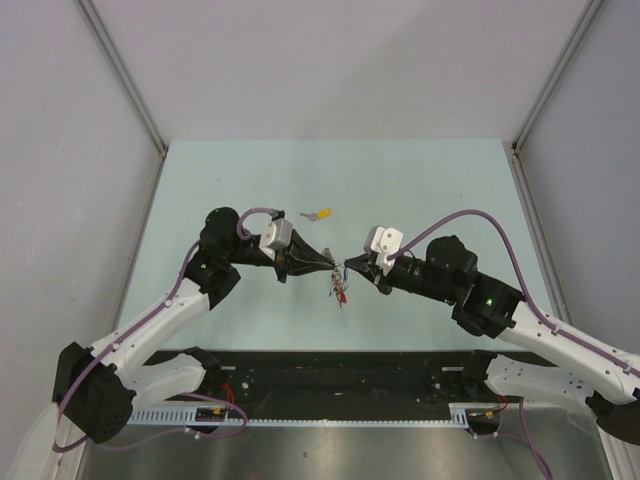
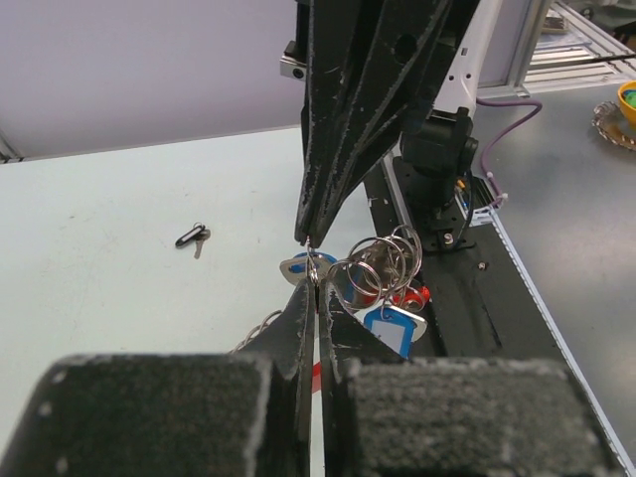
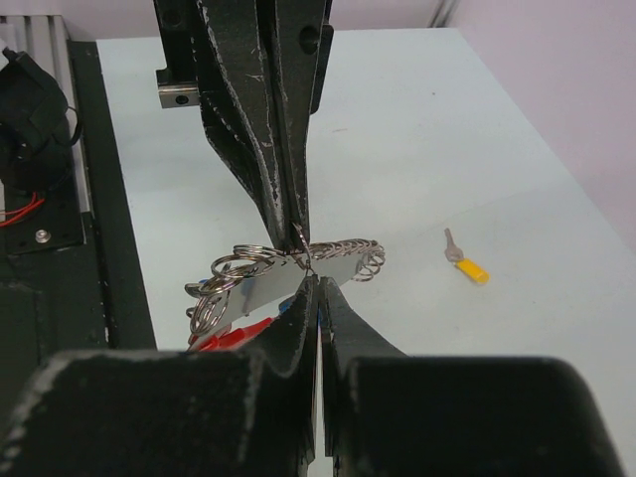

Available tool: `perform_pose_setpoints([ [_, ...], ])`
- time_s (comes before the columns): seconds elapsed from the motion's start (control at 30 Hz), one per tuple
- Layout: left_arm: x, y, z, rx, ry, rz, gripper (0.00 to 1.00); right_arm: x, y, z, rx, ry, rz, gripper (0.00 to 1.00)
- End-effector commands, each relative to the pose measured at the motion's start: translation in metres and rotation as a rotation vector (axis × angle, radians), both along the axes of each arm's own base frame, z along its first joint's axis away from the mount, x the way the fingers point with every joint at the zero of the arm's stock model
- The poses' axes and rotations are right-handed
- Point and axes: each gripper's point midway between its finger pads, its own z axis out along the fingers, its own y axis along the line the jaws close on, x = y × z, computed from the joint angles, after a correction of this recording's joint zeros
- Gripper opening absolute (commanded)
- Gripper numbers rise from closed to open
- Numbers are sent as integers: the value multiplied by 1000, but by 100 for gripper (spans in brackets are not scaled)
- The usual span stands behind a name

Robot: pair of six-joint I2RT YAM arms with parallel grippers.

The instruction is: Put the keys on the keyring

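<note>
Both grippers meet tip to tip above the table's middle. My left gripper (image 1: 333,263) (image 2: 318,285) is shut on the lower edge of the keyring (image 2: 313,264) (image 3: 309,261), a small silver wire ring. My right gripper (image 1: 348,266) (image 3: 317,281) is shut on the ring's opposite edge. A blue-capped key (image 2: 298,266) sits against the ring. The silver chain (image 3: 350,252) (image 2: 256,330), several spare rings (image 2: 384,260) (image 3: 235,268), a blue tag (image 2: 396,328) and red pieces (image 3: 235,334) hang below as one bundle (image 1: 341,286). A yellow-capped key (image 1: 321,213) (image 3: 468,265) lies alone on the table.
The pale green table (image 1: 240,180) is walled by grey panels at the left, back and right. A black rail (image 1: 340,365) runs along the near edge by the arm bases. A small dark-looking key (image 2: 192,237) lies on the table beyond the grippers in the left wrist view.
</note>
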Motion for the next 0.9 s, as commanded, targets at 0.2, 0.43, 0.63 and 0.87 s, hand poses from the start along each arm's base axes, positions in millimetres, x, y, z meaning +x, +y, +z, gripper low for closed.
perform_pose_setpoints([
  [0.2, -24, -4, 10, -24, -28, -141, 0, -7, 4, 37, 109, -29, 88, 0],
  [0.43, -17, -7, 11, -28, -5, -85, 0, -10, 6, 41, 118, -56, 77, 0],
  [0.63, -13, -8, 15, -35, -3, -45, 0, -10, 9, 41, 105, -79, 34, 0],
  [0.87, -18, -6, 21, -62, -17, -54, 0, 1, 7, 32, 80, -64, -41, 0],
])
